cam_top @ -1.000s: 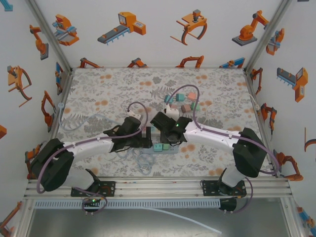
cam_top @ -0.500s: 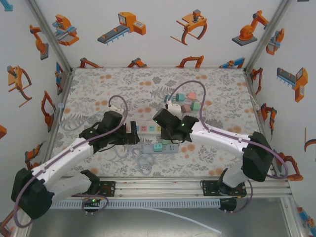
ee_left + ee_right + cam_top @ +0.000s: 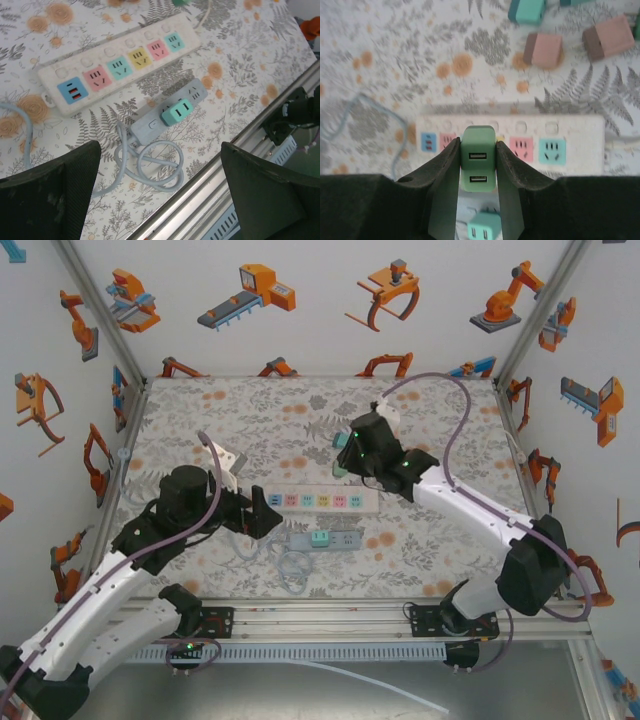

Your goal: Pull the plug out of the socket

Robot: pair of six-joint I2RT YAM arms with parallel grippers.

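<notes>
The white strip [image 3: 320,500] lies beneath the right gripper [image 3: 342,462] and just ahead of the left gripper [image 3: 262,512], whose fingers stand wide apart on nothing. The right one is clamped on the green plug [image 3: 478,162], held clear above that strip — the pull looks done; only setting it down is left.

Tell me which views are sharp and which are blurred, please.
Top external: evenly lit, sharp, no strong glare. Left wrist: the white power strip is crisp, while the dark fingers at the bottom are soft. Right wrist: the green plug is fairly clear, but the floral table behind it is blurred.
</notes>
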